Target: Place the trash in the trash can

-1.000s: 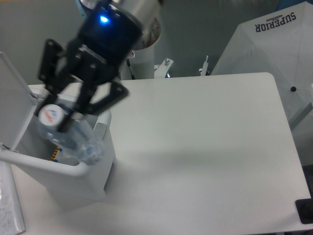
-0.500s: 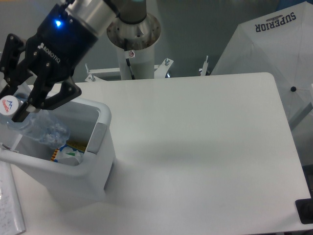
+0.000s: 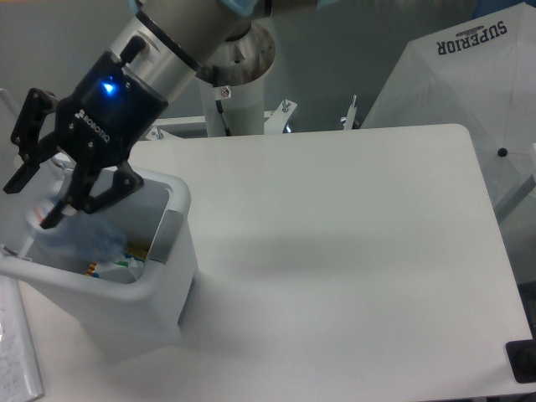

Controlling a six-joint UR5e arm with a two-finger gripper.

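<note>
The trash can (image 3: 100, 286) is a white bin with a grey front tab (image 3: 167, 228), standing at the table's left edge. My gripper (image 3: 30, 206) hangs over its left side, open, with its black fingers (image 3: 84, 197) spread. Just below the fingertips the clear bottle (image 3: 88, 236) is a motion-blurred shape inside the bin's mouth, free of the fingers. Beside it in the bin lie a bit of green and white (image 3: 127, 262), likely the wrapper, and an orange scrap (image 3: 138, 249).
The robot's base column (image 3: 239, 84) rises behind the table's back edge. A white canopy printed SUPERIOR (image 3: 469, 75) stands at the right. A sheet of paper (image 3: 17, 352) lies at the lower left and a black object (image 3: 523, 360) at the lower right corner.
The gripper carried the bottle left across the bin, then let it go. The bottle has left the fingers and is dropping into the trash can.
</note>
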